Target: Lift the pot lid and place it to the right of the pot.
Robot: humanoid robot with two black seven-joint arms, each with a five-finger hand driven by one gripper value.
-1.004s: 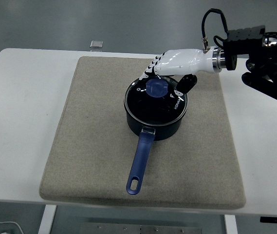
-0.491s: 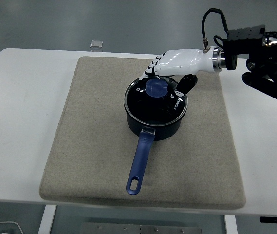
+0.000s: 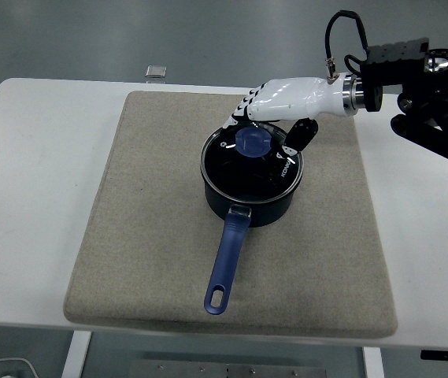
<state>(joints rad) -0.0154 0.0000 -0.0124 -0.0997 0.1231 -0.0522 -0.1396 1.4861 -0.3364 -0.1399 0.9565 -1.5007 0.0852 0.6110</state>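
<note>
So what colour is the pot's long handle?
Blue, clearest in the head view: the handle.

My right hand (image 3: 275, 106) reaches in alone from the right edge.

My black right arm (image 3: 432, 94) comes in high at the upper right, its metal wrist ring level and a cable looping above it. From there my white hand stretches out to the left, palm facing down. My fingers (image 3: 239, 113) extend loosely forward with dark pads at the tips, and my dark thumb (image 3: 301, 135) hangs down underneath, apart from them. I am gripping nothing. My left arm is out of sight.
</note>
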